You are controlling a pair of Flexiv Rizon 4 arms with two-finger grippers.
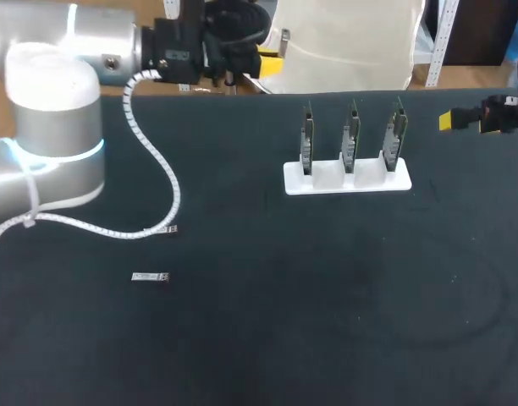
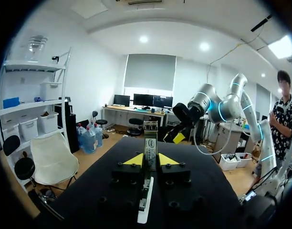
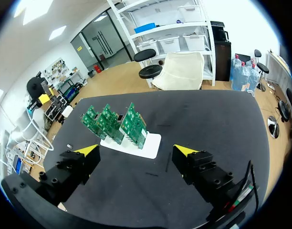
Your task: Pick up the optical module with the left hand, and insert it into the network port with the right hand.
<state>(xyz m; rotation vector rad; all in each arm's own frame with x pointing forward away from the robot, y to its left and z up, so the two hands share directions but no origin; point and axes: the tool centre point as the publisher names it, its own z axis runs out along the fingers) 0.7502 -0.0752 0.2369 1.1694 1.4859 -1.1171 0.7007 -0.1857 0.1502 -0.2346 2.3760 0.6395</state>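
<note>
While the optical module is held above the table in the left gripper, the right gripper stands well apart from it.
Left gripper, jaws narrow and holding the module, is at the far edge; right gripper, jaws wide and empty, faces the white board holder.

Optical module: too small for detail
</note>
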